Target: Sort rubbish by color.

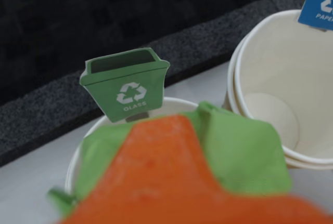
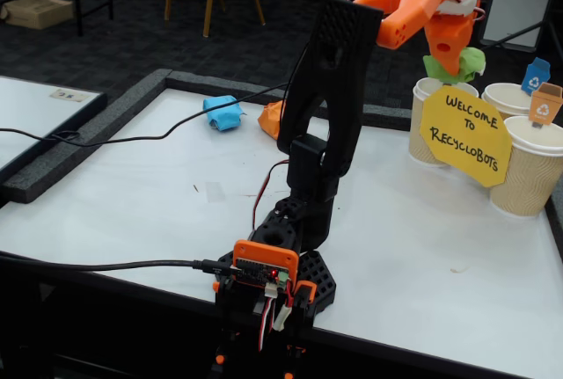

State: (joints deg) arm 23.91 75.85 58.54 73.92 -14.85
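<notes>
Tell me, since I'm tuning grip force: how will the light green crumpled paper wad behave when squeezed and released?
The light green crumpled paper wad, pinched in the orange gripper, shows soft folds, so it likely squashes easily. It looks light and may cling briefly. Hanging over the white paper cup with the green tag, it should drop without rolling.

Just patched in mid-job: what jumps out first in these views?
The orange end effector holds the light green wad above the cup with the green GLASS tag, at the table's far right in the fixed view. The light blue wad lies at the far edge.

jaws blurred, blue tag (image 1: 318, 3) cut off
</notes>
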